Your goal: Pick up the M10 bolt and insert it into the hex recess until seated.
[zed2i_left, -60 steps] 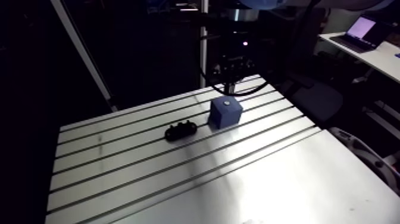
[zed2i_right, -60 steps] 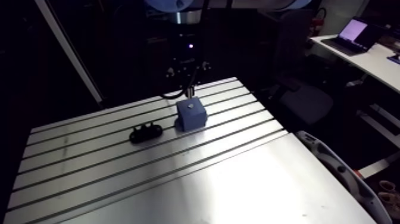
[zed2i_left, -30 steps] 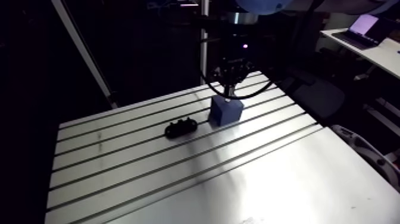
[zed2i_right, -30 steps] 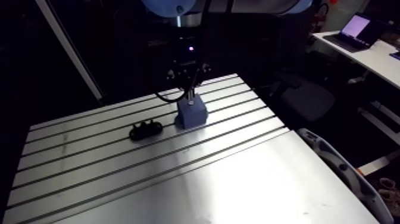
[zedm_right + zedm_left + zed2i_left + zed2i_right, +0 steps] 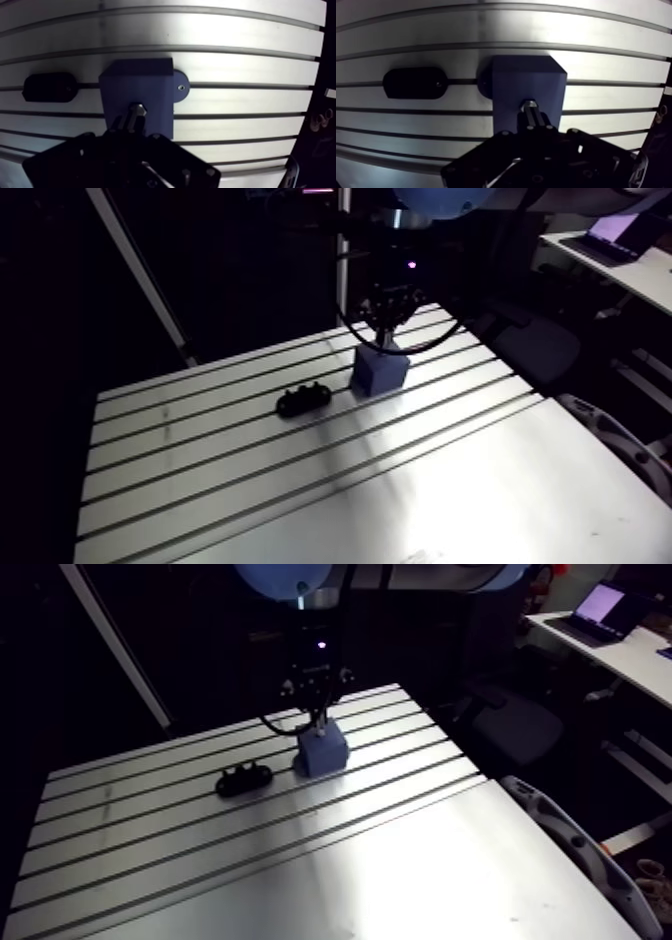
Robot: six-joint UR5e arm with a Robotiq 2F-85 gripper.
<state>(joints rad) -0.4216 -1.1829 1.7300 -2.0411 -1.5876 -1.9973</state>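
The arm view overlooks the table (image 5: 250, 488) from afar. The wrist view faces down, close above the block (image 5: 528, 80) both share.

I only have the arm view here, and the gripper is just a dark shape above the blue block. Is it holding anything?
Observer: Yes. The wrist view shows the gripper shut on the metal hex-headed M10 bolt, head pointing away from it.
Operator: Where is that head?
Observer: At the top face of the blue cube-shaped block; the hex recess is hidden under it, so seating cannot be judged.
Operator: Is the block fastened?
Observer: A rounded tab at its base holds a small screw over a slot of the slotted aluminium table.
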